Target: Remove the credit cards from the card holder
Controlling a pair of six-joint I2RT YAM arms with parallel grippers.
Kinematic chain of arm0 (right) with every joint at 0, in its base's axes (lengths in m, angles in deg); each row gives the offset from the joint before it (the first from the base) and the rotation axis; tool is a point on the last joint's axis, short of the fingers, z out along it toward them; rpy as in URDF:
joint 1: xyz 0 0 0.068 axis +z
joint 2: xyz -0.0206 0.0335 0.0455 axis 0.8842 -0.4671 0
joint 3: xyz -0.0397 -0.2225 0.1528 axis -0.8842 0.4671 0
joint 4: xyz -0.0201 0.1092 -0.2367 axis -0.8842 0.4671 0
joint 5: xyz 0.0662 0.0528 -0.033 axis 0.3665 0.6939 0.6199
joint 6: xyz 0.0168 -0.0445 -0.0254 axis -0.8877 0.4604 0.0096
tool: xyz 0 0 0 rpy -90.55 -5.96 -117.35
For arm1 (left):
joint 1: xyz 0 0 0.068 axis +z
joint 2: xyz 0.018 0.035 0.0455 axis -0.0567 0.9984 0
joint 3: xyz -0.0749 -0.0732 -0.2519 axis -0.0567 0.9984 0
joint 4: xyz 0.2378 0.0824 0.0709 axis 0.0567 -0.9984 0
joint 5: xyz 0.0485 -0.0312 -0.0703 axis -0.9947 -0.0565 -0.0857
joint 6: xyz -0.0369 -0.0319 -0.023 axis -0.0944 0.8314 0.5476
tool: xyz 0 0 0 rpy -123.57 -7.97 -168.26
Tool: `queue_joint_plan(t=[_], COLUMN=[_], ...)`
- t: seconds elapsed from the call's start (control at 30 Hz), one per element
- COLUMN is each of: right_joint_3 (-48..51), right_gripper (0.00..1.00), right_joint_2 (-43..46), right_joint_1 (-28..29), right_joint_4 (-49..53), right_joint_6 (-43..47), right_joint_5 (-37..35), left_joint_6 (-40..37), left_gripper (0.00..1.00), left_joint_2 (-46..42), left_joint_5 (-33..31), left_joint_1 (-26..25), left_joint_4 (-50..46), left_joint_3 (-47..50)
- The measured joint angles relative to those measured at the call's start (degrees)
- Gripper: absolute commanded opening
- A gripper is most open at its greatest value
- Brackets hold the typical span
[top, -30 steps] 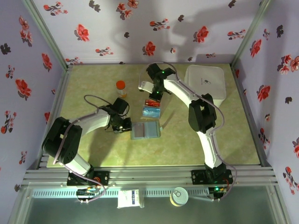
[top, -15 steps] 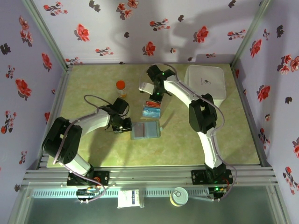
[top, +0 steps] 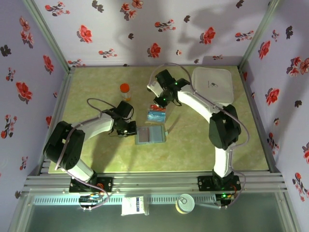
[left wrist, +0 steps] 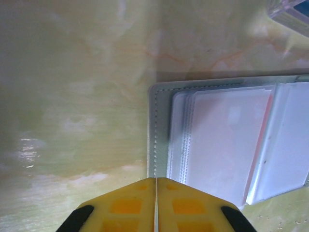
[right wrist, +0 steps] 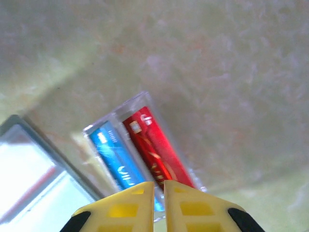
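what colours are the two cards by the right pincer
A blue card and a red card, seen best in the right wrist view.

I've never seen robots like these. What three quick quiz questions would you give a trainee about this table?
1. True or false: the left gripper has its jaws spread wide.
2. What colour is the cap on the small bottle? A orange, B green, C black.
3. Fill the gap: the blue card lies beside a ___ card.
Key: 1 false, they are shut; 2 A; 3 red card.
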Motion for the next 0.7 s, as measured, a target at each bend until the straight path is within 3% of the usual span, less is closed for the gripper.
queue_joint_plan(t=[0.27, 0.43, 0.7], right_joint_3=[16.3, 19.1, 24.2], right_gripper=[0.12, 0.13, 0.22], right_joint_2=[6.8, 7.2, 7.6], right_joint_1=[4.3, 6.4, 7.7], right_joint_4=[-12.3, -15.2, -18.4], right_joint_6=[-23.8, -35.8, -49.2], right_joint_5=[3.1, 4.8, 9.2], left_joint_6=[0.0, 0.0, 0.0], left_gripper=[0.04, 0.03, 0.03], left_joint_2=[1.9, 3.1, 3.2], left_joint_5=[1.2, 1.5, 1.5], left_joint_1=[0.0, 0.0, 0.0], left_joint_4=[1.7, 2.1, 2.3], left_joint_3=[0.0, 0.0, 0.0])
